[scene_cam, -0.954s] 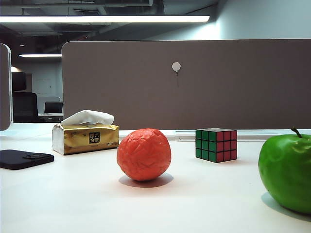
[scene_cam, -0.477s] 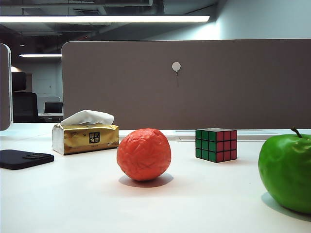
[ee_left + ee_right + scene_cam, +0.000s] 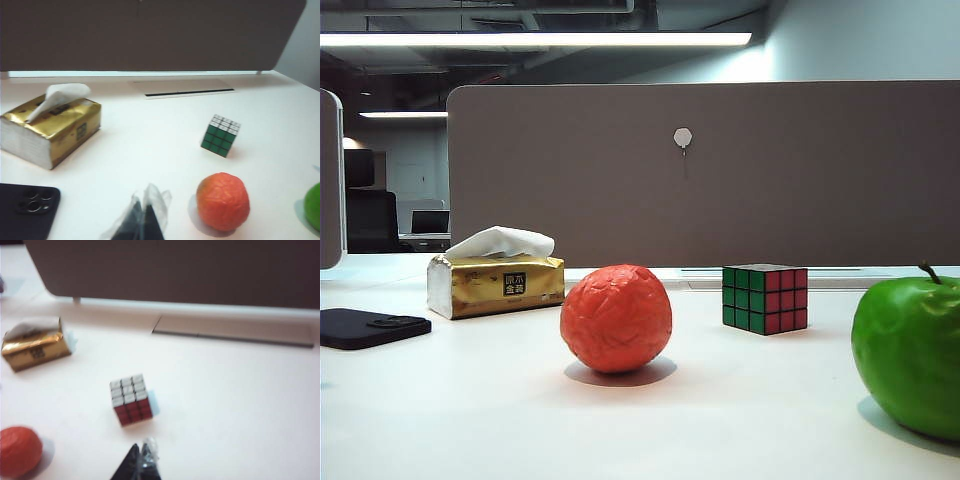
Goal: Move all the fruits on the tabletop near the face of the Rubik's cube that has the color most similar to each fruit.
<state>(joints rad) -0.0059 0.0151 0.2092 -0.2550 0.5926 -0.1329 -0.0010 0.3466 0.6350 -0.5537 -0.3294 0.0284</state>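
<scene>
With the left gripper (image 3: 144, 220) and right gripper (image 3: 141, 462) both apparently closed and empty above the tabletop (image 3: 740, 400), we judge we should open wide and straddle the orange-red fruit (image 3: 616, 318) squarely before carrying it round to the red-pink face (image 3: 781, 300) of the Rubik's cube (image 3: 765, 298).

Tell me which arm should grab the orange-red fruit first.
Left, probably. The left end effector is high above the table, still well short of the orange-red fruit; from the right end effector the fruit lies farther off. Neither holds anything.

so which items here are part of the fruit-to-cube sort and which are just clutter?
In the job:
- green apple, right foreground
- orange-red fruit, centre
- Rubik's cube, green face left, red-pink face right
- left end effector and right end effector, both shut, above the table, holding nothing

Just lying about:
- gold tissue box
- black phone
- grey partition
</scene>
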